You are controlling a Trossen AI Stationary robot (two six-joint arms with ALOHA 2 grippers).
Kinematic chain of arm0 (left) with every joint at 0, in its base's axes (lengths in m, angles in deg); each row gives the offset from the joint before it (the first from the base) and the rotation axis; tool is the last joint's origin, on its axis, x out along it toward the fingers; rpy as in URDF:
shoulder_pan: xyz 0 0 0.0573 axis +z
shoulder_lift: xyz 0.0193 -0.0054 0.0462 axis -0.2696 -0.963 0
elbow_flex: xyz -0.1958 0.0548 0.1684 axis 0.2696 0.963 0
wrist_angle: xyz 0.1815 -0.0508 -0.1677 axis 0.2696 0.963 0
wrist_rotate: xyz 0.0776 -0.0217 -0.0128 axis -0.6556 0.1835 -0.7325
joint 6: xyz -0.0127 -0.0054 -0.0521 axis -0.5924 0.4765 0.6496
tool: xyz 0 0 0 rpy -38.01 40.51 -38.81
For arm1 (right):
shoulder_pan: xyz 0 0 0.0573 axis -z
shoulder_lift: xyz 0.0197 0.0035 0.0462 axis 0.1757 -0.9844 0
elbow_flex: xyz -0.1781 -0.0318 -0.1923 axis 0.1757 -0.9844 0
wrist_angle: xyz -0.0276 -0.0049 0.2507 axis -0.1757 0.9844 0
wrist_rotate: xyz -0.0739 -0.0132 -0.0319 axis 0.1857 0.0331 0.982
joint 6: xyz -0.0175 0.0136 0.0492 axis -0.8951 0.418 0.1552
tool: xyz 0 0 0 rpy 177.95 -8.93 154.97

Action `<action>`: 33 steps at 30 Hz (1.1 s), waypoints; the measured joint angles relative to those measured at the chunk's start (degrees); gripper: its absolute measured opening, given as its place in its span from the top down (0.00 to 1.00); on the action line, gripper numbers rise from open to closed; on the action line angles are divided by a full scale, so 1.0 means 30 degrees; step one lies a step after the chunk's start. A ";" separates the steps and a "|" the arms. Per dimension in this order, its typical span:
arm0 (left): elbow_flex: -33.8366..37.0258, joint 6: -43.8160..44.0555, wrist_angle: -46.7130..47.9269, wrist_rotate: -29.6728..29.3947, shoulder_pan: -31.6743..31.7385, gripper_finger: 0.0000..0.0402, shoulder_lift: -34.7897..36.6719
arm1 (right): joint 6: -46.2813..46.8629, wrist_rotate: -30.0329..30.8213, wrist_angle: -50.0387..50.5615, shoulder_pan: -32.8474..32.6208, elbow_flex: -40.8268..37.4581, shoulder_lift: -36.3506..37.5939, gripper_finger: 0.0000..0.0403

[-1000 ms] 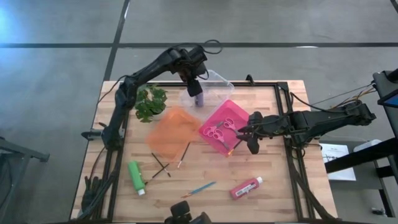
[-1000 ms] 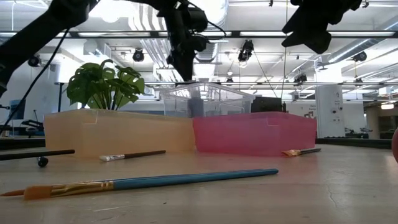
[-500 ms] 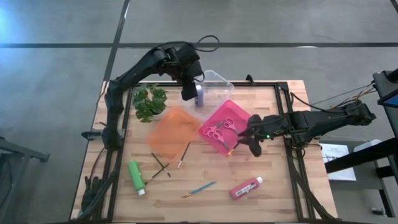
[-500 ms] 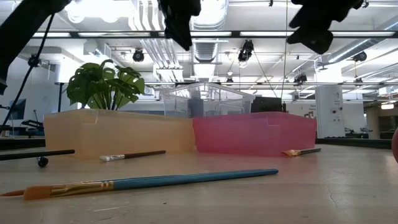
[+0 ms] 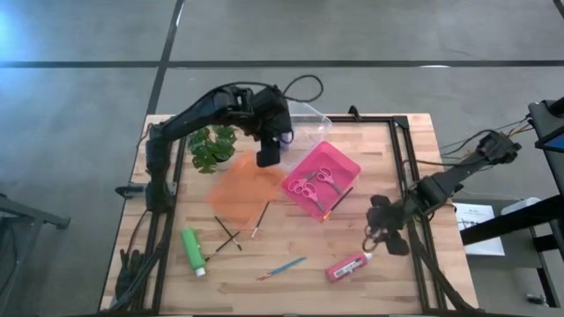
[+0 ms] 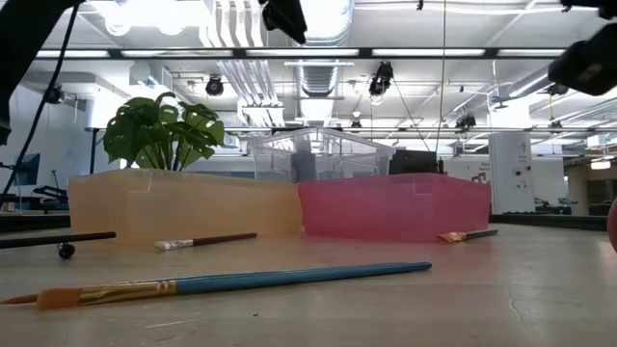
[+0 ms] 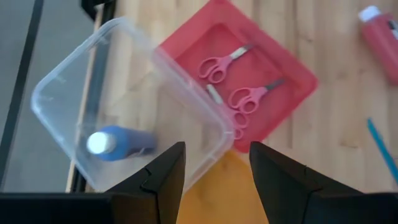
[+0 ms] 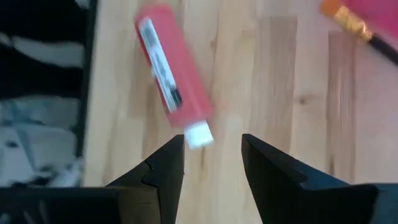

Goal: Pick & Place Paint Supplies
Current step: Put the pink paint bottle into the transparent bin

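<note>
Red paint bottle on the wooden table, right end effector above it with nothing held.
Its fingers stood apart over the bottle's white cap. The left end effector hung open and empty by the clear tray, where the blue-purple bottle stood. Pink scissors sat in the pink tray. On the table lay the green bottle, a blue-handled brush and thin dark brushes near the orange tray.
</note>
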 joint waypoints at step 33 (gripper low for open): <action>0.0007 0.2028 0.0575 -0.0067 -0.3100 0.53 0.0087 | 0.0646 0.2958 -0.6535 -0.5001 -0.2498 -0.7626 0.61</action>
